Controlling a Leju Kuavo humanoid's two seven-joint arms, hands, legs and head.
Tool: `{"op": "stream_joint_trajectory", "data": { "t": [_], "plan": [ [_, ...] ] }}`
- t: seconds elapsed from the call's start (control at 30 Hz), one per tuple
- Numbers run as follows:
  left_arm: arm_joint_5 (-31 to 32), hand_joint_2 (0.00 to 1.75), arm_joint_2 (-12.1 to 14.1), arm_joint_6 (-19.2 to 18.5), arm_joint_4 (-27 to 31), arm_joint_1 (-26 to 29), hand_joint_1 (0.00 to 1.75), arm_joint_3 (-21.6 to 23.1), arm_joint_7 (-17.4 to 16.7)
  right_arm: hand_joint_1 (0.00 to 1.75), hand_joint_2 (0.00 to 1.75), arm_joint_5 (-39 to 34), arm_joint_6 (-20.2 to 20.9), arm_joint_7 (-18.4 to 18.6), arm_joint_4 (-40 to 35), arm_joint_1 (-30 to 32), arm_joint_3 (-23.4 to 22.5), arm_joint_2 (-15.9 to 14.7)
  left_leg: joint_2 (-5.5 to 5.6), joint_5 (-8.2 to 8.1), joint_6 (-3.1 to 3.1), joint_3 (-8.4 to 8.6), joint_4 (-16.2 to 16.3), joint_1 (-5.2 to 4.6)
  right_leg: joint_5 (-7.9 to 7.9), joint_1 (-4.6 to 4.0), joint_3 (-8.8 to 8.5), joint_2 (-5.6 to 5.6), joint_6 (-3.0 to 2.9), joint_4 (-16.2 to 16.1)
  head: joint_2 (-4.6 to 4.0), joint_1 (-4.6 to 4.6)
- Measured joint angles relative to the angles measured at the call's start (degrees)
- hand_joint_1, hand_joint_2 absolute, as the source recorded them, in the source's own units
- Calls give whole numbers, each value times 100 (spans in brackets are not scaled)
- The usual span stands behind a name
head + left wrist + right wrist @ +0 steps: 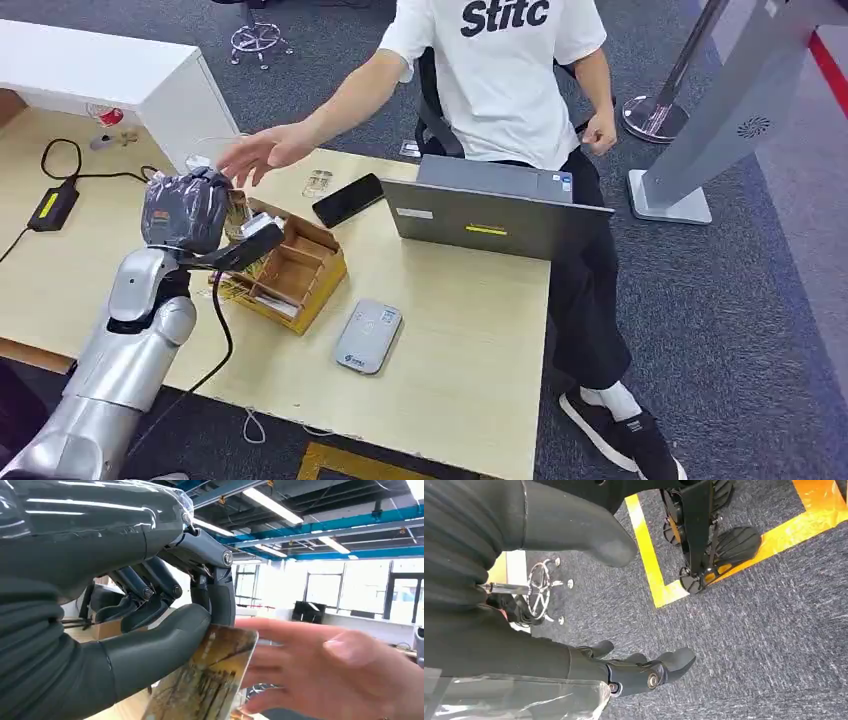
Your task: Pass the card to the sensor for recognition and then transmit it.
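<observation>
the left robot hand is raised above the bench beside the wooden organiser, pinching the card between thumb and a finger; a person's hand reaches in, close to the card's free edge. the card looks thin, light, stiff and glossy, so likely slippery; it is best taken by its flat faces near an edge. the right robot hand hangs over the floor, fingers loosely apart, holding nothing
</observation>
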State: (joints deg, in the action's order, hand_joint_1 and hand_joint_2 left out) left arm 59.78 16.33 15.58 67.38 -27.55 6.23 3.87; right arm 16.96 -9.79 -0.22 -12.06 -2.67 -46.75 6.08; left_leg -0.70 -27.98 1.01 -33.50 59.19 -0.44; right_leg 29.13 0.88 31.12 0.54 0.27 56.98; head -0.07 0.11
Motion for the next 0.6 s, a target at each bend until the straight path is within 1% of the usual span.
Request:
{"op": "stream_joint_trajectory", "data": {
  "t": [0.23, 0.6],
  "plan": [
    [-24, 175, 9, -9, 0, -106, 175, -30, -68, 0, 175, 35, 0, 2, 0, -1, -2, 0, 0, 0, 0, 0, 0, 0, 0, 0, -1, 0, 0, 1, 0, 0],
    [-118, 175, 17, -24, 0, -123, 175, -48, -90, 0, 175, 57, -4, 7, 2, 0, -4, 2, 1, 0, 0, -1, 0, 0, 0, 0, -1, 0, 0, 0, 0, 0]
  ]
}}
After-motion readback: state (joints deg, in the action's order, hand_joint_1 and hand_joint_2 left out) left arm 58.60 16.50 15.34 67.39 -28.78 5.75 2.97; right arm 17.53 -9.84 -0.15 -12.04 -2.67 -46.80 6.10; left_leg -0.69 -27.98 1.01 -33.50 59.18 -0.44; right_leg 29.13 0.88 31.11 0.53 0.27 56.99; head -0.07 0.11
